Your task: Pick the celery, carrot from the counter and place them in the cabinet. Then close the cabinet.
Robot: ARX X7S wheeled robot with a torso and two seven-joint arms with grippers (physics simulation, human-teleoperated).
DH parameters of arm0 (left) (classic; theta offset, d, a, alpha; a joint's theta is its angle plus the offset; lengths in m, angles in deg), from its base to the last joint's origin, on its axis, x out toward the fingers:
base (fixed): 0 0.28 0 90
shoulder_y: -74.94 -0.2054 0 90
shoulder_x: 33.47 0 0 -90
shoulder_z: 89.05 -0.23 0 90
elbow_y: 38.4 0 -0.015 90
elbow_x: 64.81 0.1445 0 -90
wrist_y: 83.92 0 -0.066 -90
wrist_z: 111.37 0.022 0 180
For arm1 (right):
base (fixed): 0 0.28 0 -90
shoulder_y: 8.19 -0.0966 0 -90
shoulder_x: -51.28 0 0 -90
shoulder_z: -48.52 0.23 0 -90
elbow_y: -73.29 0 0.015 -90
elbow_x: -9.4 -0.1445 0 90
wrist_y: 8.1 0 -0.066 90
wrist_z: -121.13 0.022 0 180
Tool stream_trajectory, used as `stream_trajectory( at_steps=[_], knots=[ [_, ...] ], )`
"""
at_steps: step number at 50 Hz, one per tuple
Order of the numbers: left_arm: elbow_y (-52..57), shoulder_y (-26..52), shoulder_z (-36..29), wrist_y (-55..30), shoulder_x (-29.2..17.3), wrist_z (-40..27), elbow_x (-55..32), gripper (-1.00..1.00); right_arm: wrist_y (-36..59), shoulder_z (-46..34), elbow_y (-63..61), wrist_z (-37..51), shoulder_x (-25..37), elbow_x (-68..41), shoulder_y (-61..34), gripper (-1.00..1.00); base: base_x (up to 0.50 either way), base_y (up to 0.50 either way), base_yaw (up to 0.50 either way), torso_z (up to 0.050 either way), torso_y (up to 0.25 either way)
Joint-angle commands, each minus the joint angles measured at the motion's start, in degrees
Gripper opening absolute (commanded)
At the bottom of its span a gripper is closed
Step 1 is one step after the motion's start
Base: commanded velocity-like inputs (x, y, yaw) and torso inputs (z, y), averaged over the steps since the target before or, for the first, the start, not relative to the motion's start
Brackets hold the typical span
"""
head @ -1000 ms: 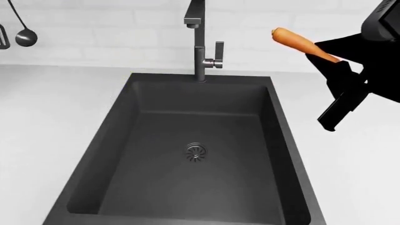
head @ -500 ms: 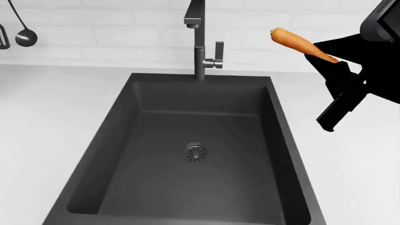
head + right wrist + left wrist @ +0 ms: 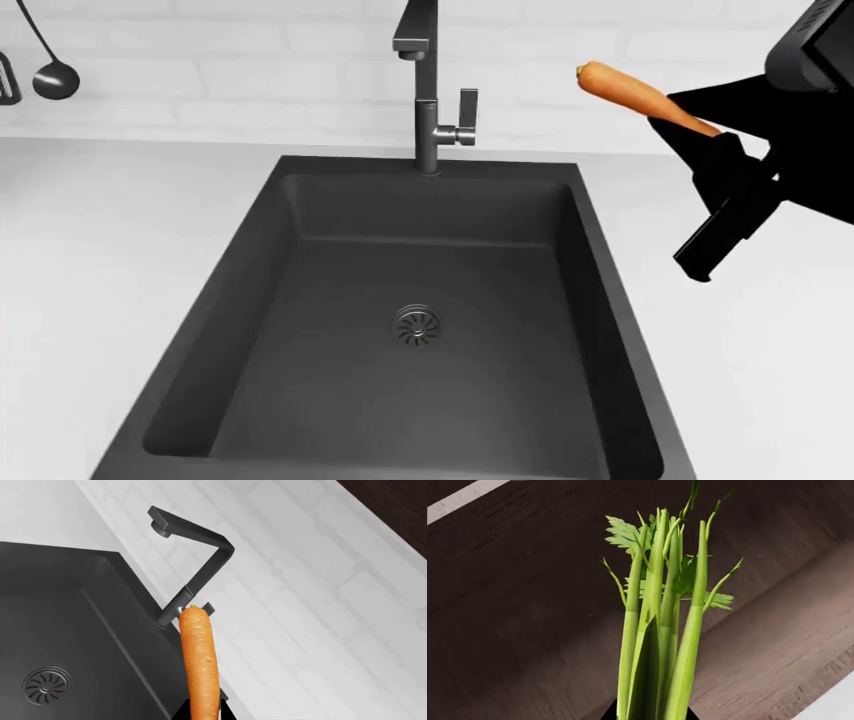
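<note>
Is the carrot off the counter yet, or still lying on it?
Off. The carrot is held in the air by the right gripper, angled up above the counter beside the sink.

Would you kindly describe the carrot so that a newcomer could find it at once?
Start at the dark grey rectangular sink set in the smooth white counter, then look up and right of the grey faucet. There the black right end effector holds a tapered orange carrot in the air. It is the only orange thing among grey, white and black.

Carrot point(image 3: 635, 92) in right pincer point(image 3: 703, 140)
</note>
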Motion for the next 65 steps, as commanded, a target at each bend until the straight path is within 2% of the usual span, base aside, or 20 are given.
stream_trajectory(
  at_steps=[1,13,28,44,45,58,65],
  knots=[
    [-10.9,3.3,-4.2,4.1,3.1,4.1,4.5,-1.00,-0.9,-0.1,0.2,0.3,0.2,0.5,0.6,-1.00,0.00,0.00,0.00,0.000,0.000],
    [-24.6,6.8,-9.6,11.3,8.7,12.9,8.8,-1.00,-1.8,-0.6,0.5,0.4,0.3,0.8,1.1,-1.00,0.00,0.00,0.00,0.000,0.000],
    [-36.6,7.3,-13.1,6.9,12.8,17.3,11.9,-1.00,-1.6,-0.2,0.3,1.0,0.6,0.0,1.4,-1.00,0.00,0.00,0.00,0.001,0.001],
    [-43.7,7.5,-15.8,10.7,16.3,22.1,15.8,-1.00,-3.0,-0.4,0.5,1.3,1.1,0.2,2.8,-1.00,0.00,0.00,0.00,0.000,0.000],
    [-43.6,7.4,-15.9,10.6,16.3,22.2,15.9,1.00,-3.2,-0.5,0.6,1.2,1.2,0.3,3.0,-1.00,0.00,0.00,0.00,0.000,0.000],
    [-38.5,6.1,-15.1,8.4,14.8,21.6,16.2,1.00,-3.3,-0.3,0.5,1.6,1.3,-0.2,3.2,-1.00,0.00,0.00,0.00,0.000,0.000],
    [-30.9,4.9,-14.4,5.5,12.9,20.5,15.5,1.00,-3.8,-0.4,0.6,1.7,1.4,-0.1,3.5,-1.00,0.00,0.00,0.00,0.000,0.000]
  ],
)
